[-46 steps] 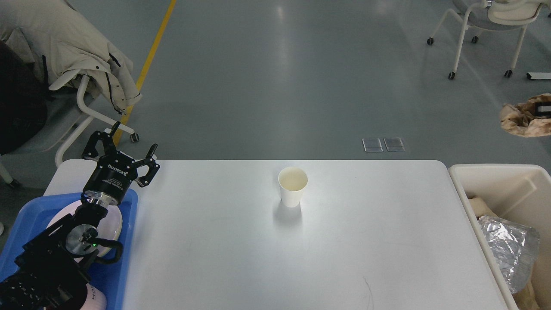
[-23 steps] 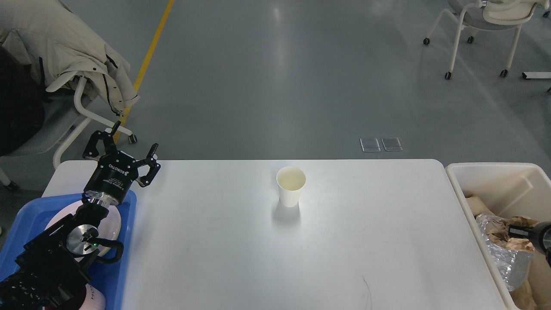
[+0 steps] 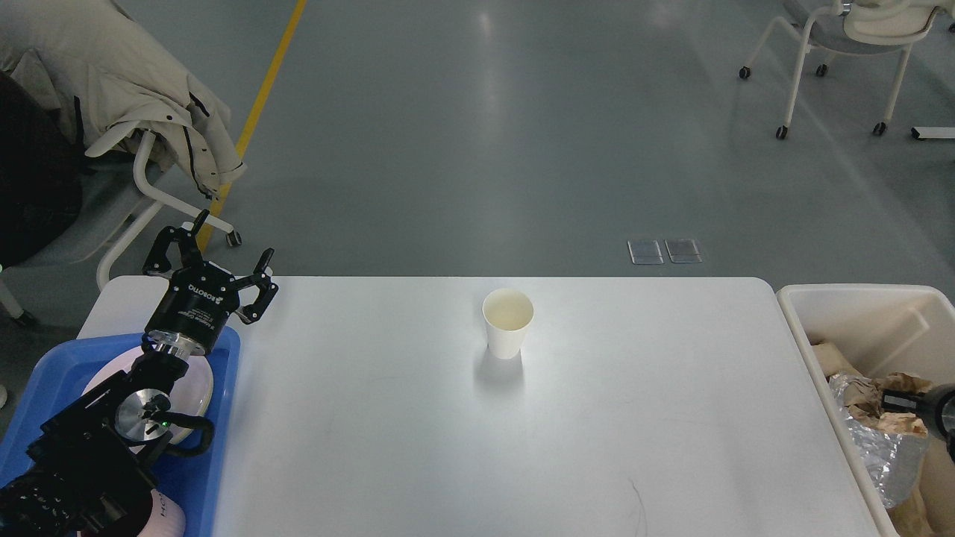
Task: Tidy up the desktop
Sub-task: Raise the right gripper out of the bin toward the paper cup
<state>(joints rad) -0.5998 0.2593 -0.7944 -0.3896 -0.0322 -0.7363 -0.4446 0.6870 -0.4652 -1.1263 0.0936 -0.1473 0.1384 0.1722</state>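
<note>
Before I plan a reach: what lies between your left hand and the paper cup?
Nothing: in the head view, only bare desktop runs from my left hand to the paper cup.

Large white rectangular bench (image 3: 418, 440) with rounded corners and a smooth matte top, lying flat and level, far wider than anything on it. Fills most of the lower view. Faint sheen across the middle, one thin dark scratch near the front edge.
</note>
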